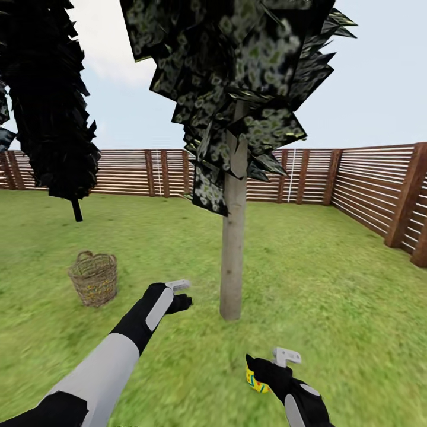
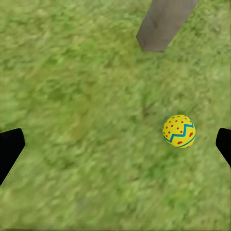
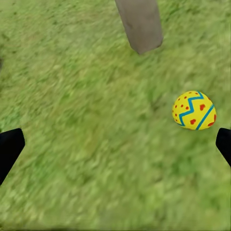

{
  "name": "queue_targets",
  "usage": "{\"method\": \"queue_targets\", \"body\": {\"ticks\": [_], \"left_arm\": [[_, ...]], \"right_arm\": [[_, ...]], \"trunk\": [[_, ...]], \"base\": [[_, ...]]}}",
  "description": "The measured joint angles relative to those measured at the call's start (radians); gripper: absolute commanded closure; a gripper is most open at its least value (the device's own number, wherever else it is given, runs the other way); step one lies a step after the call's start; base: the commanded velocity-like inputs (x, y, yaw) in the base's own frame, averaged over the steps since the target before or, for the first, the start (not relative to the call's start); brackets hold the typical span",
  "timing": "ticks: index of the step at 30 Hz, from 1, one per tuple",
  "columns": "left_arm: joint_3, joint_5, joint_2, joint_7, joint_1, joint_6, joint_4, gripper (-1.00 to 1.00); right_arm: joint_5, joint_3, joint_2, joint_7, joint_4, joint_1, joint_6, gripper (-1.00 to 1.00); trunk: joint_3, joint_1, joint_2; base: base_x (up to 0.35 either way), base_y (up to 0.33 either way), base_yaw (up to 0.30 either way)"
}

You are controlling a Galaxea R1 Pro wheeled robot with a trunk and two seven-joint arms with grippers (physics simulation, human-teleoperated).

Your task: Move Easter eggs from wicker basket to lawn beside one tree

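Mottled green lawn (image 1: 332,267), slat fence (image 1: 367,184) all round, pale tree (image 1: 232,249) right ahead. Both my pincers, left (image 1: 178,293) and right (image 1: 270,367), hang wide open, empty. One egg (image 2: 179,131) lies on grass near the trunk; basket (image 1: 93,277) sits off left.

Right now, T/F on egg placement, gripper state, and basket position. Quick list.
1. An Easter egg lies on the lawn near the tree trunk. True.
2. The left gripper is shut on an egg. False: its fingers are spread, with grass between them.
3. The wicker basket sits to the robot's left of the trunk. True.
4. The right gripper is shut. False: it is open, and an egg lies on the grass below it.
5. The basket leans against the fence. False: it stands on open lawn.
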Motion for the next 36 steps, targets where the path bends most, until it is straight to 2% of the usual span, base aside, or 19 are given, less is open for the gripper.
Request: {"method": "queue_targets", "body": {"ticks": [36], "left_arm": [[0.0, 0.002, 0.0, 0.0, 0.0, -0.001, 0.001, -1.0]], "right_arm": [[0.006, 0.006, 0.002, 0.0, 0.039, -0.003, 0.0, -1.0]], "trunk": [[0.143, -0.138, 0.252]], "base": [[-0.012, 0.0, 0.256]]}}
